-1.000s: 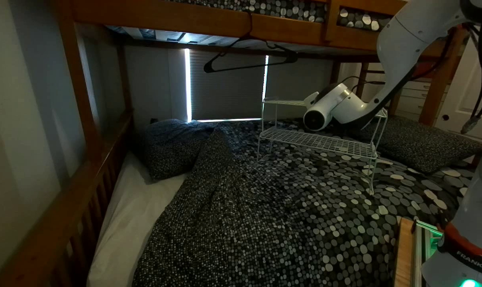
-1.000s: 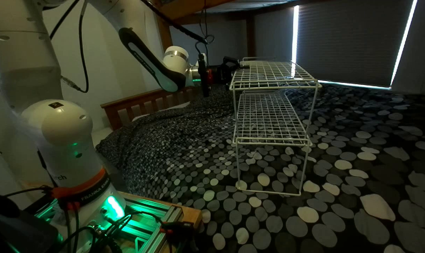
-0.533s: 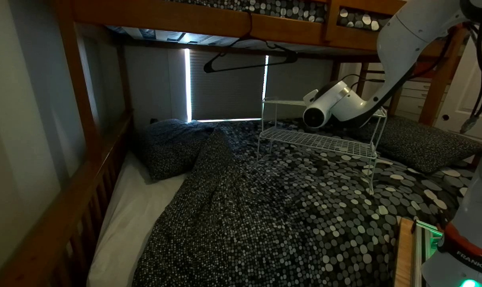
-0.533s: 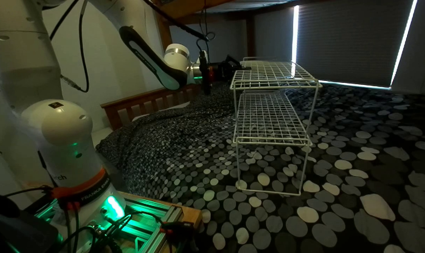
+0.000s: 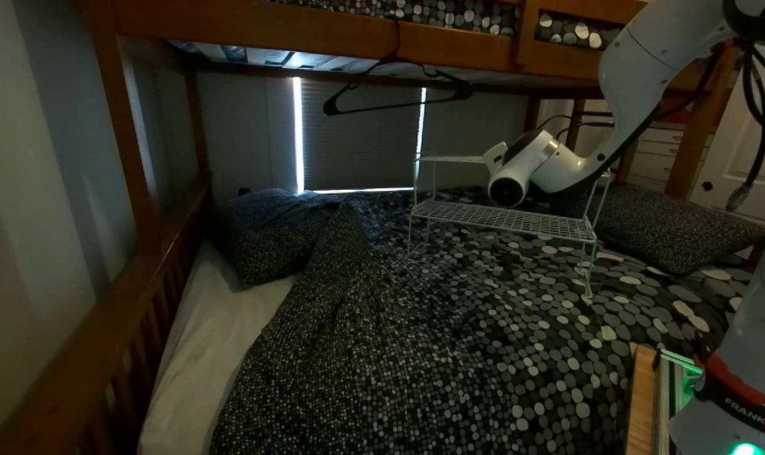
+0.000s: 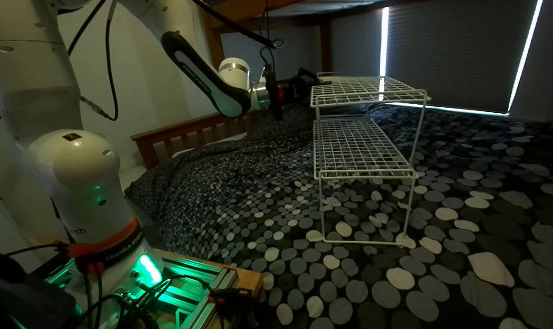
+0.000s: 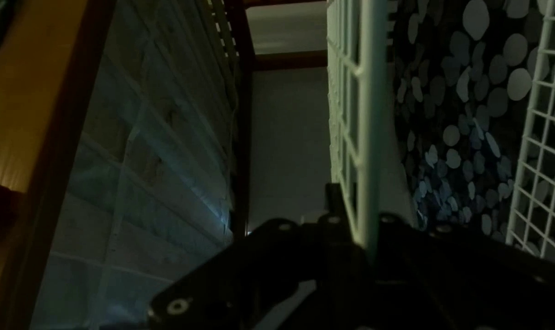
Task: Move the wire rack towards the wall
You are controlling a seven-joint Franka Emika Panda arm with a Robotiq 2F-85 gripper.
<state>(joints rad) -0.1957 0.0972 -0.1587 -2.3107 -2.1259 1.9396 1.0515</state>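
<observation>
The wire rack (image 5: 509,219) is a two-tier frame of thin white wire, standing on the patterned bed cover; it also shows in an exterior view (image 6: 358,146). My gripper (image 6: 323,82) is at the long top edge of the rack on the arm's side. In the wrist view my gripper (image 7: 351,224) has its dark fingers on either side of the rack's top edge wire (image 7: 369,114), closed on it. In an exterior view the arm's wrist hides the gripper and part of the rack's top. The wall (image 5: 237,133) with a covered window is behind the rack.
A black hanger (image 5: 398,109) hangs from the upper bunk rail (image 5: 319,28). Dark pillows lie at the back left (image 5: 275,234) and right (image 5: 679,227) of the bed. Wooden bunk posts (image 5: 133,145) stand at the sides. Cables (image 6: 269,45) hang near the wrist.
The rack and the gripper have shifted together toward the window wall in the last half second. The rack's near end has moved back and its top edge sits slightly higher in view.
</observation>
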